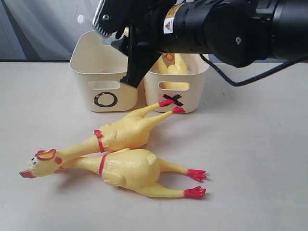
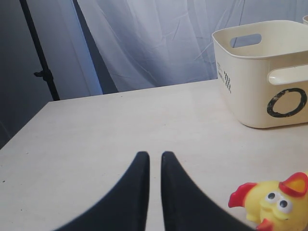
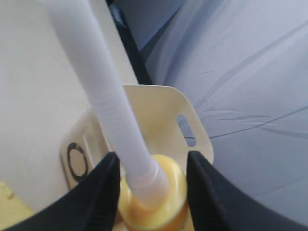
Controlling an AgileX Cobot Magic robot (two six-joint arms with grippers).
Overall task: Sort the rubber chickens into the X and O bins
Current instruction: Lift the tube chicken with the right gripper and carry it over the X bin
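Above O bin (image 1: 84,72), right gripper (image 3: 153,155) pinches half-hidden tubed chicken (image 3: 169,192); left gripper (image 2: 155,156) near-closed.

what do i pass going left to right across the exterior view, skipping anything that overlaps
chicken head → O bin → X bin

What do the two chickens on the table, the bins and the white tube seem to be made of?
Two chickens: probably soft rubber or vinyl, slightly glossy, with pebbled skin and red parts that look painted. O bin and X bin: cream moulded plastic, smooth and matt, with rounded corners. White tube on the third chicken: seemingly plastic, faintly ribbed; its stiffness cannot be told.
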